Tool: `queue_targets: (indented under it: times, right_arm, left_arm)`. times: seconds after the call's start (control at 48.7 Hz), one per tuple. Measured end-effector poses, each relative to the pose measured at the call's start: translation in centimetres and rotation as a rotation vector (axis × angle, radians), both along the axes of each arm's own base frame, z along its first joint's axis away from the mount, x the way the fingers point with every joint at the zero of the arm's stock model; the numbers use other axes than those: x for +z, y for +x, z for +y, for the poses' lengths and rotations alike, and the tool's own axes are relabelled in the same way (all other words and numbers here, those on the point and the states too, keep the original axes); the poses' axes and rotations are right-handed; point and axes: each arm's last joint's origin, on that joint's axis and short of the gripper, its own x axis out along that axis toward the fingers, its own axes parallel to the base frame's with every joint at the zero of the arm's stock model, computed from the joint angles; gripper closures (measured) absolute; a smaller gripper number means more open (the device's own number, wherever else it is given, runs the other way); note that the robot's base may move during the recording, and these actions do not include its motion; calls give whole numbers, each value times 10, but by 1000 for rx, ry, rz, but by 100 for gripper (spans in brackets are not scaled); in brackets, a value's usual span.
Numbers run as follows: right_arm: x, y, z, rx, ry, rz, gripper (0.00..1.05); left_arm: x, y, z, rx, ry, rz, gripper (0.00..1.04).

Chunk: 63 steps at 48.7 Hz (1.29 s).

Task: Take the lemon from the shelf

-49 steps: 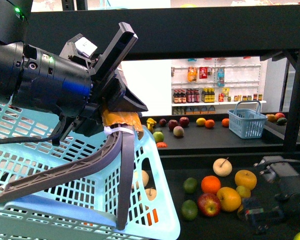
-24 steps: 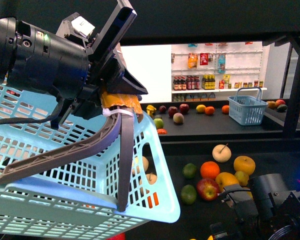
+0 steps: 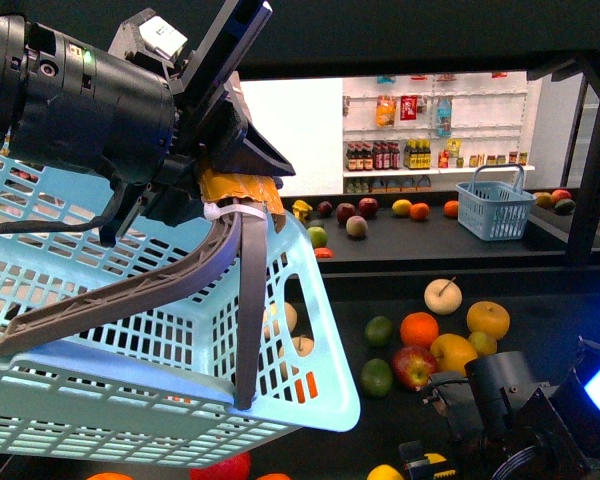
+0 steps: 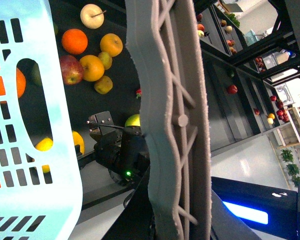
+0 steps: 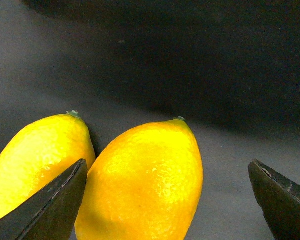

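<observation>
Two bright yellow lemons lie side by side on the black shelf deck (image 5: 200, 65) in the right wrist view. My right gripper (image 5: 165, 200) is open, low over the deck. The nearer lemon (image 5: 140, 185) sits between its fingers (image 5: 50, 200), closer to one of them, and the other lemon (image 5: 35, 160) lies just outside that finger. In the front view the right gripper (image 3: 425, 462) is at the bottom right beside a lemon (image 3: 383, 472). My left gripper (image 3: 235, 195) is shut on the grey basket handle (image 3: 130, 290) of a light blue basket (image 3: 130, 400) held up at the left. The handle (image 4: 170, 100) runs down the middle of the left wrist view.
A cluster of oranges, a red apple, limes and a pale apple (image 3: 420, 330) lies on the deck beyond my right arm. A small blue basket (image 3: 495, 210) and more fruit stand on the far deck. A black shelf post (image 3: 595, 160) rises at right. Grocery shelves (image 3: 430, 150) stand behind.
My right arm has come in from the right and lower along the deck's front. The left arm with the basket has risen slightly.
</observation>
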Motion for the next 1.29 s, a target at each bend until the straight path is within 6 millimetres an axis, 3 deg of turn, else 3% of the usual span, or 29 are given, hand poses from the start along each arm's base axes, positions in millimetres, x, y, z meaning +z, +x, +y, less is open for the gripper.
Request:
queue_targets:
  times: [0.37,0.555,0.863,0.924,1.068,1.294]
  right_arm:
    - [-15,6,11,-34,-40,38,8]
    - [-21,5,14,-36,-50,57,33]
    - [-14,-2,6,-63,-67,46,33]
    - [0,-5,-1,-79,-65,22,33]
    - [54,-6,-14,-86,-44,-81,33]
    - [164,-12,-16,-61,37,-276,33]
  left_arm:
    - [0,0,0,0,0,0,95]
    - [0,0,0,0,0,0,95]
    - [0,0,0,0,0,0,95]
    - [0,0,0,0,0,0,95]
    - [0,0,0,0,0,0,95]
    - [0,0,0,0,0,0,95]
